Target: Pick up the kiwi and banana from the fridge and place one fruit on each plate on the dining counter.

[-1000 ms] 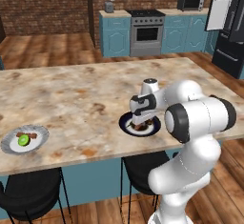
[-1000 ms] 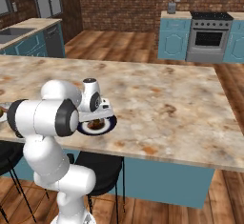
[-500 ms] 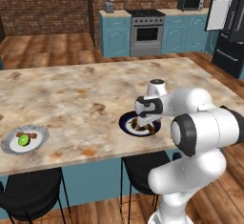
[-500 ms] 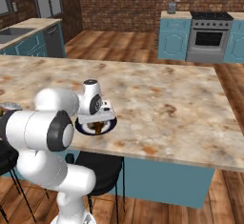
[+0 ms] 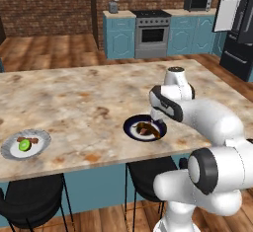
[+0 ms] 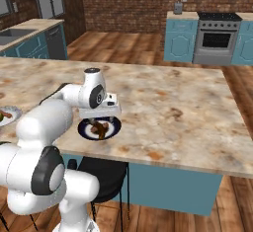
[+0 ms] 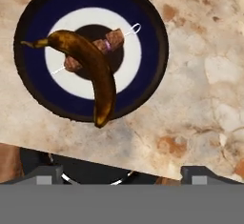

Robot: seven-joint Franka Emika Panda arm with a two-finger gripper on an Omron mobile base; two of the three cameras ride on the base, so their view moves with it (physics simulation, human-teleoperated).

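Hand view: banana (image 7: 90, 70) over skewer (image 7: 108, 43)

Dining counter (image 5: 74, 102): bare stone across upper left & centre, free to pass. Obstacles: navy plate (image 5: 131, 127) w/ banana (image 5: 147, 129) centre, grey plate (image 5: 42, 142) lower left.

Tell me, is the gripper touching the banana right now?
Apart. In the hand view the banana lies on the dark plate, while the open gripper shows at the bottom, bare counter between them.

Brown banana (image 7: 90, 73) lies across navy plate (image 7: 152, 70); kiwi (image 5: 23, 145) apparently on grey plate (image 5: 42, 144).
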